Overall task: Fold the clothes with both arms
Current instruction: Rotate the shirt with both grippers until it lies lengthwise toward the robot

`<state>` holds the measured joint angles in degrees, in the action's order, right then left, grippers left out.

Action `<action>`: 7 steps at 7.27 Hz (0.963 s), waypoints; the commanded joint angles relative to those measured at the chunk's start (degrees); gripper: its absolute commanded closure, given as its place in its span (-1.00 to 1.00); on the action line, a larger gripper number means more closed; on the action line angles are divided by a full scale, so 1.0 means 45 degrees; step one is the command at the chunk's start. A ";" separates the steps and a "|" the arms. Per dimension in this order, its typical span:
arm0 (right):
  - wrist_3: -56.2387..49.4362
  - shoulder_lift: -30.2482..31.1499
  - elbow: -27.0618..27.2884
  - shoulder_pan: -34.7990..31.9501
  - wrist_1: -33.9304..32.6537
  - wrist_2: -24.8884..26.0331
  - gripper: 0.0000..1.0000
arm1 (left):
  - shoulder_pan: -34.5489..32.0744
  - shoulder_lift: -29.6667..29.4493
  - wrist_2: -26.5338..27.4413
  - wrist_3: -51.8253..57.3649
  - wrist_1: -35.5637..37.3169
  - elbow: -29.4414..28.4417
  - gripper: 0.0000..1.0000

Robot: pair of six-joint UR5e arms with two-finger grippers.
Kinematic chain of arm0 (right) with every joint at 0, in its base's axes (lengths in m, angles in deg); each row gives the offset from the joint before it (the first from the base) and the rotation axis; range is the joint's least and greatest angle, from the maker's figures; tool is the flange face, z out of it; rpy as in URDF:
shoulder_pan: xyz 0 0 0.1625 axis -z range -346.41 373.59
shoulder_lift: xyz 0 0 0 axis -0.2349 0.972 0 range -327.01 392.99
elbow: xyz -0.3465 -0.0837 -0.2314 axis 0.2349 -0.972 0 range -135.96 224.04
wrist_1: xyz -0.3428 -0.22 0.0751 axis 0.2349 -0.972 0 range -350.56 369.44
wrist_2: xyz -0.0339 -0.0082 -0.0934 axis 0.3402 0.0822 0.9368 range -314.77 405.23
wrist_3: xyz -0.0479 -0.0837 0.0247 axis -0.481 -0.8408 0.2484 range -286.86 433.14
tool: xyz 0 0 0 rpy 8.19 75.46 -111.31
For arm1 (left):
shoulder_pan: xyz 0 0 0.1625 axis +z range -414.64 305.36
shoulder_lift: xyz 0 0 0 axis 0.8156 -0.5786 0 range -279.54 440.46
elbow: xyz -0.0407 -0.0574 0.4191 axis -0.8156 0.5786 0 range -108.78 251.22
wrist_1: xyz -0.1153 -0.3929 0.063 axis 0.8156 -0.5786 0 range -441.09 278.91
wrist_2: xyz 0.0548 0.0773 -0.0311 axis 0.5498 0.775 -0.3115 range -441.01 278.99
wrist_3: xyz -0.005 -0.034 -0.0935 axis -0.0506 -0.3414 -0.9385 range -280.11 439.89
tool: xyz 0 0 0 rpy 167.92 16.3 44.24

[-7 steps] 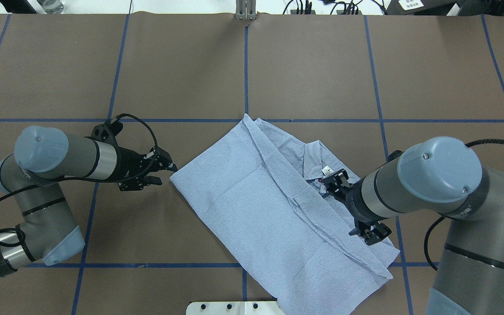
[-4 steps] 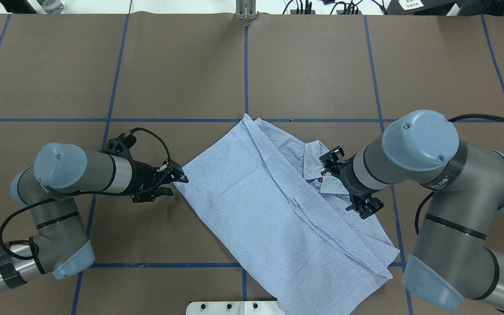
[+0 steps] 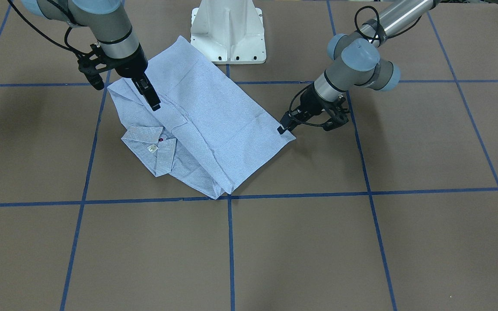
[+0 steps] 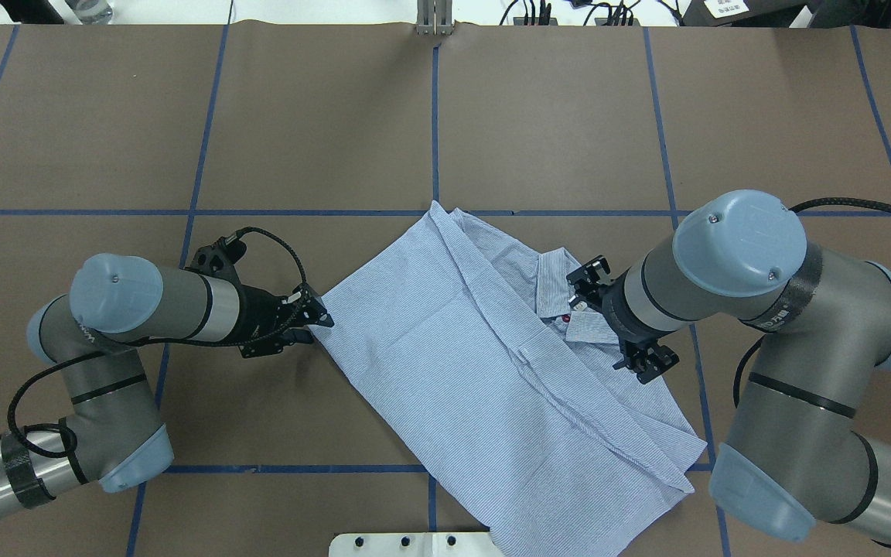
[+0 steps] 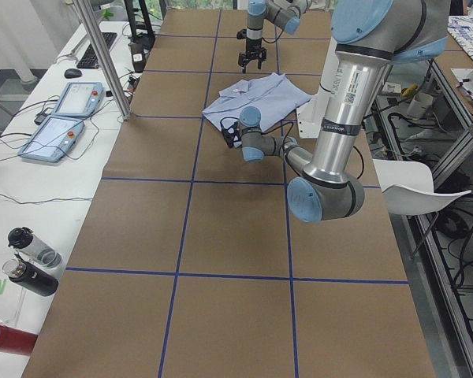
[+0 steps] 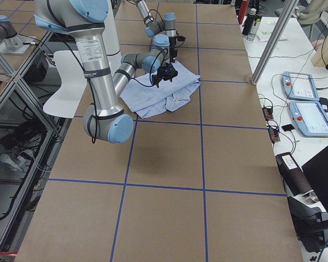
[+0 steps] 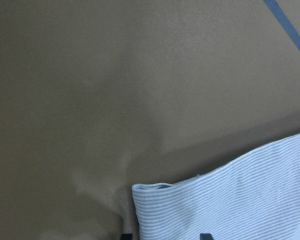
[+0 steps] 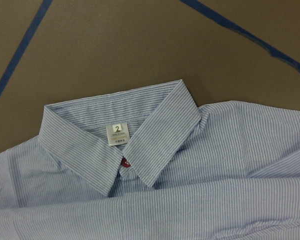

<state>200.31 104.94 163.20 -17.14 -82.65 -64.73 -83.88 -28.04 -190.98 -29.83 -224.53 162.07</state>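
Observation:
The striped light blue shirt [image 4: 476,363] lies folded flat and diagonal on the brown table [image 4: 569,116], collar toward my right arm. My left gripper [image 3: 282,128] sits low at the shirt's left corner. In the left wrist view its two fingertips [image 7: 206,236] stand apart with the corner of the shirt [image 7: 240,200] between them, so it is half open, and it is closing. My right gripper [image 3: 153,103] hangs just above the shirt beside the collar [image 8: 140,145] and looks open and empty. The white neck label [image 8: 117,133] and a red button [image 8: 125,162] show below it. In the overhead view its fingers show on either side of the right wrist.
The white pedestal base [image 3: 228,30] stands at the shirt's near edge. Blue tape lines [image 4: 435,116] grid the table. Beyond the far edge lie two tablets [image 5: 63,118] and bottles [image 5: 31,260]. A white part of the robot's stand shows behind the arms.
My left gripper has slid right up to the shirt's corner. My right arm has swung away from the shirt's front toward the collar, then nearly stopped.

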 commanded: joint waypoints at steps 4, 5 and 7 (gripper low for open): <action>0.0001 -0.0050 -0.0055 -0.0085 -0.0062 0.0021 -1.00 | -0.0201 -0.0010 0.0259 0.0241 0.0000 0.0009 1.00; 0.0001 -0.0051 -0.0055 -0.0085 -0.0062 0.0021 -1.00 | -0.0705 -0.0049 0.0259 0.1228 0.0039 -0.0147 1.00; 0.0001 -0.0050 -0.0016 -0.0144 -0.0043 0.0138 -1.00 | -0.2110 -0.2046 0.0220 0.2971 0.0078 -0.2689 1.00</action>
<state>200.32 104.75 162.98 -17.66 -82.92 -64.37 -89.58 -31.17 -189.89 -20.62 -224.26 157.45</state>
